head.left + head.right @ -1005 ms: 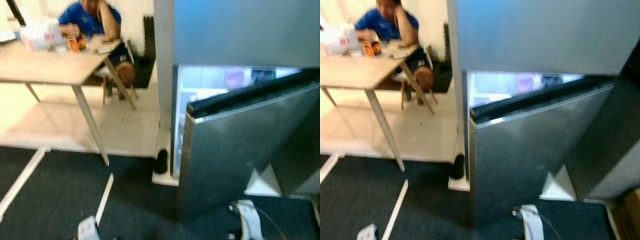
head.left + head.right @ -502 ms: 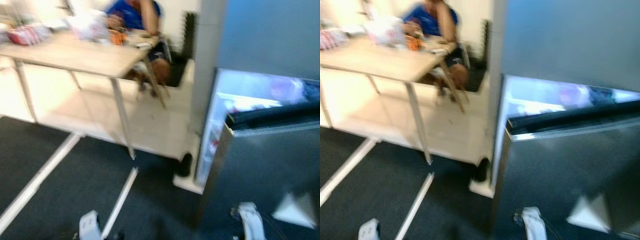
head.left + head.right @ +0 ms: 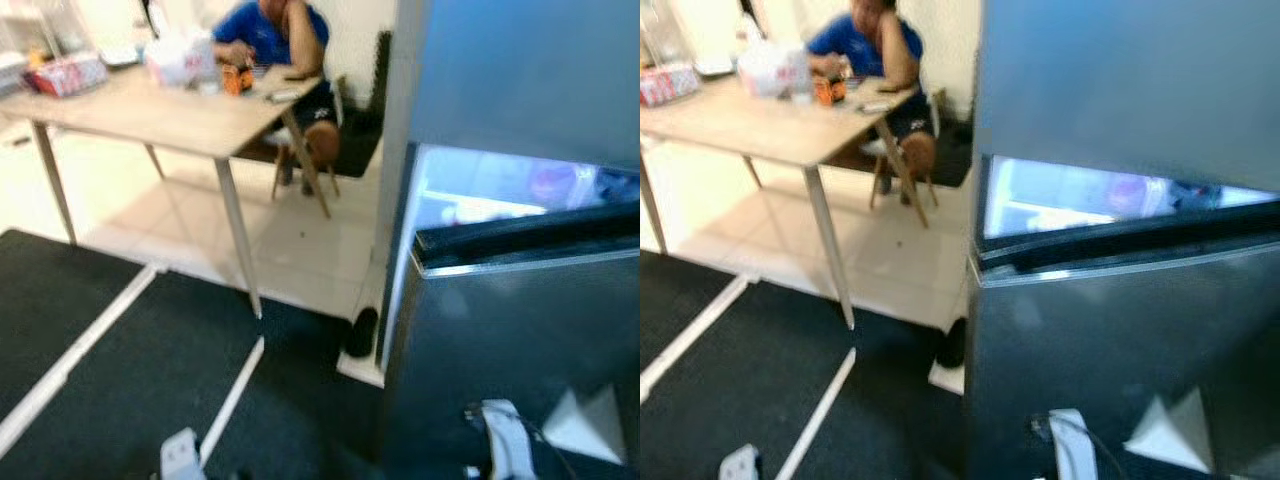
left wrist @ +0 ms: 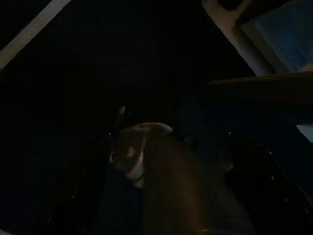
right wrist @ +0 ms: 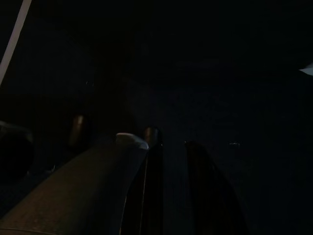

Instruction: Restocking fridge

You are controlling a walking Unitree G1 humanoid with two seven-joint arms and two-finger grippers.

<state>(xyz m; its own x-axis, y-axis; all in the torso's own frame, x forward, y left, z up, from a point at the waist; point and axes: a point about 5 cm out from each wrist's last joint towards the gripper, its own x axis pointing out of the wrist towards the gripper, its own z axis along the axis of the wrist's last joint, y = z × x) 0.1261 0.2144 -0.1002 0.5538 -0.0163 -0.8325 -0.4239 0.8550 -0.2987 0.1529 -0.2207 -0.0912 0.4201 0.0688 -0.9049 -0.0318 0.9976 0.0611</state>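
At the upper left of the frame a wooden surface (image 3: 150,110) on slim angled legs carries a red-and-white box (image 3: 68,72), a pale plastic bag (image 3: 180,58) and a small orange carton (image 3: 236,77); a person in a blue shirt (image 3: 270,30) sits at its far edge. Beneath and beyond it lies pale tiled floor (image 3: 190,215), which ends in a straight edge against dark carpet (image 3: 130,370) crossed by two white strips (image 3: 232,398). That carpet leaves broad open room across the lower left and centre. A dark shoe (image 3: 361,332) sits at the foot of the fridge (image 3: 520,80), which takes up the right of the frame. Its lower door (image 3: 500,350) stands ajar, the top edge cutting across the lit interior (image 3: 500,190). Both arms hang low at the bottom edge. The left gripper (image 4: 166,171) has its fingers (image 4: 254,181) spread wide and holding nothing; the right gripper (image 5: 171,176) shows fingers (image 5: 205,186) close together, a narrow gap between them.
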